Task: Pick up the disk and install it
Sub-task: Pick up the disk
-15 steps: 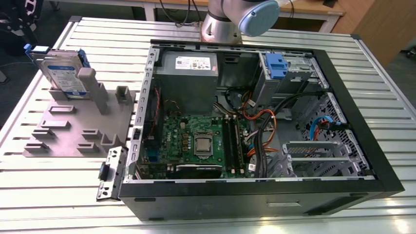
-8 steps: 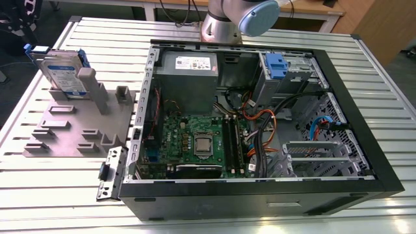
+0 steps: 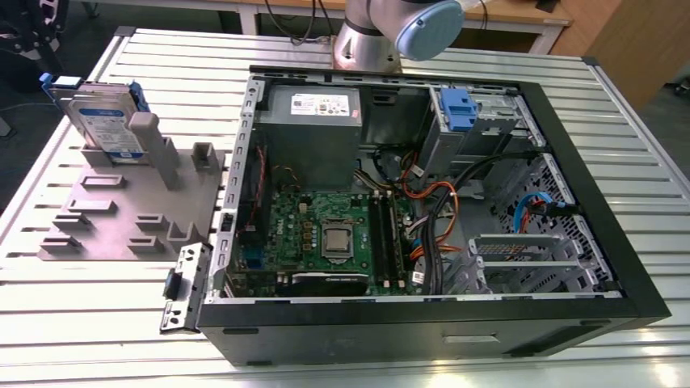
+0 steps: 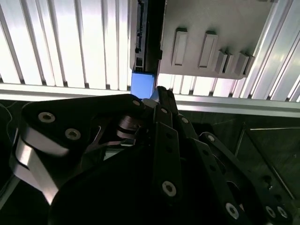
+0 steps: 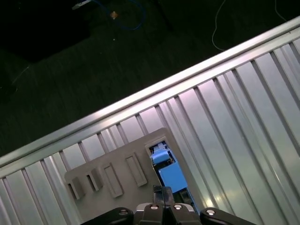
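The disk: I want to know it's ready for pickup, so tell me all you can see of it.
The disk is a flat silver drive with a white-and-blue label and a blue plastic frame. It stands upright on edge in a slot of the grey holder, on the slatted table at the exterior view's left, outside the case. Only the holder touches it.

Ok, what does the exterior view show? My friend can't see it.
An open computer case lies on a slatted metal table, its green board and cables showing. At the exterior view's left the disk stands upright in a grey holder, and the robot arm rises behind the case.
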Robot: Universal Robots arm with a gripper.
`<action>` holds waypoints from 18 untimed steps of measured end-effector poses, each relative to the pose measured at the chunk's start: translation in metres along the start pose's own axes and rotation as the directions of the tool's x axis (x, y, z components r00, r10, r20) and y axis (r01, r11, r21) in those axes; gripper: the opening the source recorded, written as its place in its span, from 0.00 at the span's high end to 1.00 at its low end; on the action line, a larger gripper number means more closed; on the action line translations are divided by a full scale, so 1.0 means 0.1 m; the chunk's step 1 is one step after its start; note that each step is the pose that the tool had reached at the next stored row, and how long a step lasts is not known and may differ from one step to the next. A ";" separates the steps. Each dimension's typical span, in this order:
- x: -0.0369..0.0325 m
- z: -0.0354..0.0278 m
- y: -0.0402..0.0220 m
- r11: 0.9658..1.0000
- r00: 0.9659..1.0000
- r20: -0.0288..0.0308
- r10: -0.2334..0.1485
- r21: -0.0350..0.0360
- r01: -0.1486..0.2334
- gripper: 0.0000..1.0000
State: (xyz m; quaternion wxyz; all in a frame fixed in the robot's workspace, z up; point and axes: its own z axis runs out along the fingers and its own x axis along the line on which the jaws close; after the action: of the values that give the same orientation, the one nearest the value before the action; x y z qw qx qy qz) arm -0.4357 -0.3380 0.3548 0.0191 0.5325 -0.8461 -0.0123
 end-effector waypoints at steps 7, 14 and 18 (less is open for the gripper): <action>0.000 0.000 0.000 0.999 0.999 -0.002 -0.040 0.001 0.040 0.89; 0.000 0.000 0.000 0.997 0.997 -0.003 -0.074 0.001 0.074 0.89; 0.000 0.000 0.000 0.996 0.996 -0.004 -0.093 0.002 0.093 0.89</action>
State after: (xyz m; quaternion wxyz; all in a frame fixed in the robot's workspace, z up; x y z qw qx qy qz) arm -0.4357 -0.3380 0.3548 0.0196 0.5714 -0.8204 -0.0114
